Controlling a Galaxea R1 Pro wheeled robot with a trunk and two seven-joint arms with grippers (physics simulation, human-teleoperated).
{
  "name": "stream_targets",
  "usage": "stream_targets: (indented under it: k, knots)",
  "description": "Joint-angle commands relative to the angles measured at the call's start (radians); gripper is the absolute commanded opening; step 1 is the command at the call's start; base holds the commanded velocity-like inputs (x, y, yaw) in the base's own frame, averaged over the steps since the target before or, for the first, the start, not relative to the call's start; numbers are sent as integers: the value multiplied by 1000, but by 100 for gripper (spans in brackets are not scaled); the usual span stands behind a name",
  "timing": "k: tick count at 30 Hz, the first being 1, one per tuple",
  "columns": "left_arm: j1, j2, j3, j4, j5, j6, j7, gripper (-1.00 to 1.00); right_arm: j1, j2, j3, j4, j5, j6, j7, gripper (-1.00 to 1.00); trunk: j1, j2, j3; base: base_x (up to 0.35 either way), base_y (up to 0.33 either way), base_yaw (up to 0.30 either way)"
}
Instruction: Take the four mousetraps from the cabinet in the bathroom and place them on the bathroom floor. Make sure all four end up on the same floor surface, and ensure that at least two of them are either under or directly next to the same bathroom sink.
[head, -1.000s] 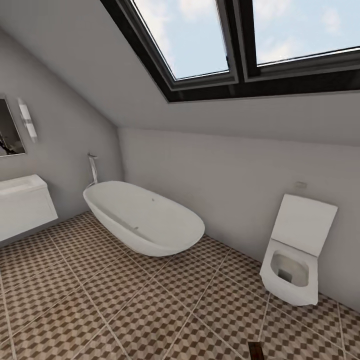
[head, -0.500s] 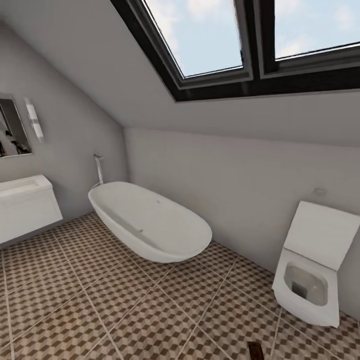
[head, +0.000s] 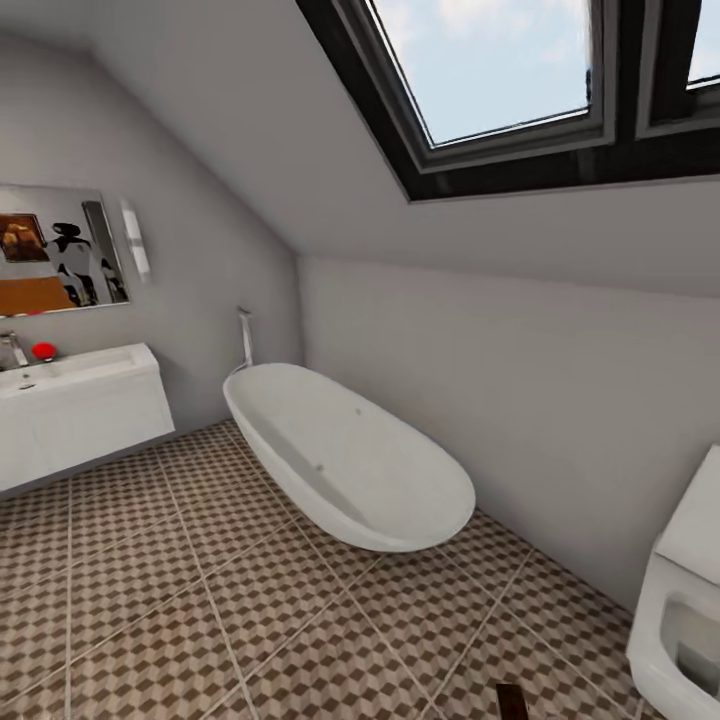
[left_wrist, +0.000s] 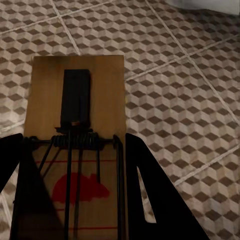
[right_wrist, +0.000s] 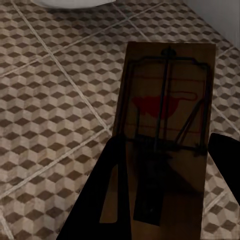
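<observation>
In the left wrist view my left gripper (left_wrist: 72, 140) is shut on a mousetrap (left_wrist: 75, 85), a tan board with a dark wire spring and a red mouse mark, held above the bathroom floor (left_wrist: 180, 75). My right gripper (right_wrist: 167, 145) is shut on a second mousetrap (right_wrist: 170, 65) of the same kind, also held over the cube-patterned tiles (right_wrist: 55, 100). The head view takes in the bathroom floor (head: 200, 600) and a white wall-hung sink (head: 80, 400) at the left. The cabinet under the sink is in view.
A white oval bathtub (head: 350, 460) stands against the far wall with a tall tap (head: 245, 340) behind it. A mirror (head: 55, 250) hangs above the sink. The white toilet (head: 680, 600) sits at the right edge. Skylights (head: 500, 70) are set in the sloped ceiling.
The head camera has turned left: bathtub and toilet slide right in the picture, and more of the sink and mirror comes into view.
</observation>
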Motion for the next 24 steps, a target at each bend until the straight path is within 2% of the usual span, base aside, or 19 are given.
stream_targets:
  k: [1,24]
  knots:
    - [-1,-1,-5,4,8,-4,-6,-100,-1,-1,-8,4,9,-6,-2,-100,1,-1,0,327,28,300]
    - [-1,-2,-6,4,7,-3,-6,-100,-1,-1,-8,4,9,-6,-2,-100,1,-1,0,327,122,300]
